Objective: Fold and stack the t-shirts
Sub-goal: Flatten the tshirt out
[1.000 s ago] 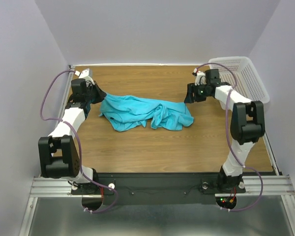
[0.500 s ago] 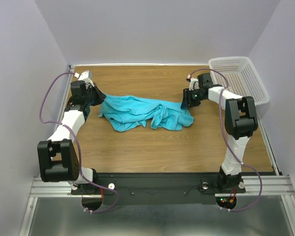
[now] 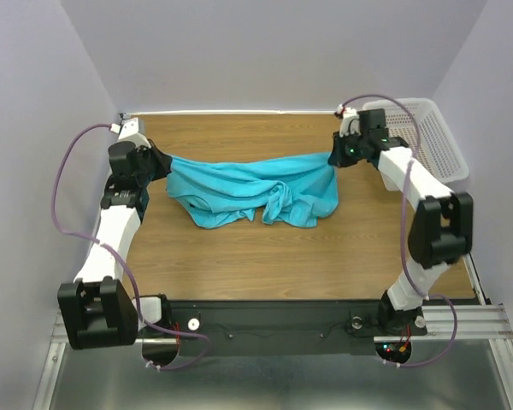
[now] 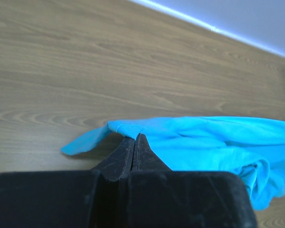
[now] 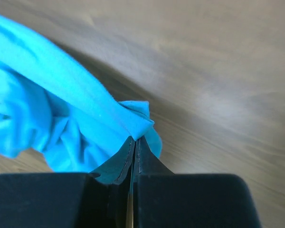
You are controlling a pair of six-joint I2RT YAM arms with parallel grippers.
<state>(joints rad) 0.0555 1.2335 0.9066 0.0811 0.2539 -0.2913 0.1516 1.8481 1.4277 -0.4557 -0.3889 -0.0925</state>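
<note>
One turquoise t-shirt (image 3: 248, 190) hangs stretched between both arms over the far half of the wooden table, its top edge taut and its middle bunched in folds on the wood. My left gripper (image 3: 165, 161) is shut on the shirt's left edge; in the left wrist view the black jaws meet at the hem (image 4: 134, 137), with the t-shirt (image 4: 213, 137) running off to the right. At the shirt's right corner my right gripper (image 3: 333, 159) is shut on the cloth, and the right wrist view shows the t-shirt (image 5: 61, 99) pinched between its closed tips (image 5: 134, 138).
A white perforated basket (image 3: 423, 137) stands at the far right corner, just behind the right arm. The back wall runs close behind both grippers. Bare wooden tabletop (image 3: 282, 256) lies between the shirt and the arm bases.
My right gripper closed on the shirt's right corner and lifted it up. The left gripper pulled outward and up, so the top edge is now taut between them.
</note>
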